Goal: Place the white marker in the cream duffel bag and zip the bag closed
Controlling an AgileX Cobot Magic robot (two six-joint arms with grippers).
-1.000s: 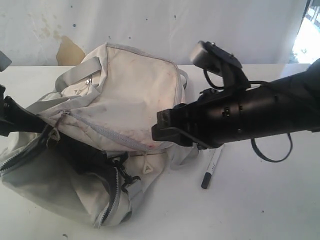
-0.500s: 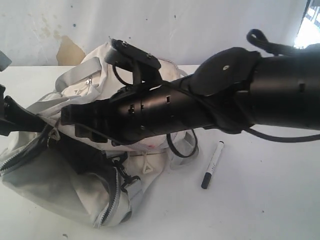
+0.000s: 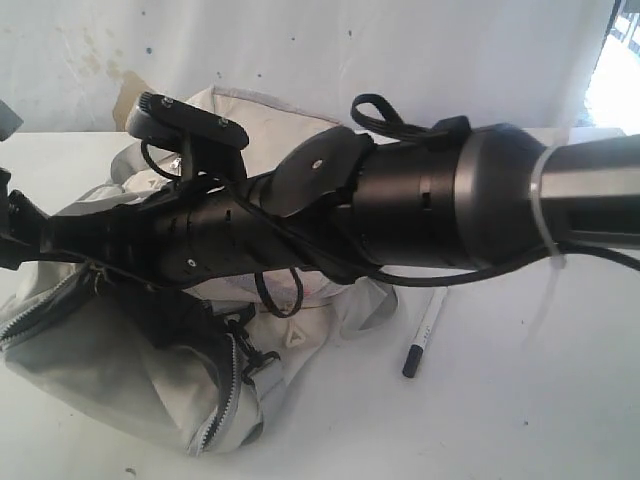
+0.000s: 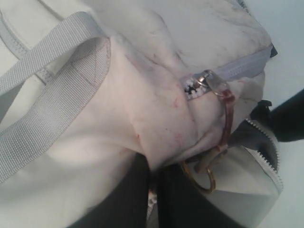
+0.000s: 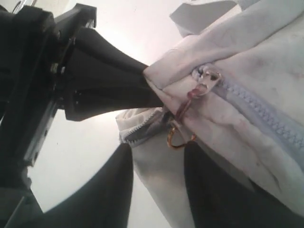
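We see the left gripper (image 5: 152,88) clamped on a fold of the cream duffel bag (image 3: 110,370) beside its zipper pull (image 5: 205,80). The right gripper (image 5: 156,145), stretched across the bag, has its jaws partly open, holding nothing, close by a gold ring (image 5: 179,140). The white marker (image 3: 424,335) lies on the table (image 3: 520,410), just beside the bag.

Your exterior camera sat a little above the table (image 3: 520,420), faced the white wall (image 3: 300,50) behind it, and had the right arm (image 3: 420,210) crossing close before its lens. Your left wrist camera was pressed near the cream duffel bag (image 4: 142,95), on its zipper pull (image 4: 209,80) and gold ring (image 4: 204,175). Your right wrist camera looked at that same pull and ring from nearby, so both wrist views shared that bag corner.
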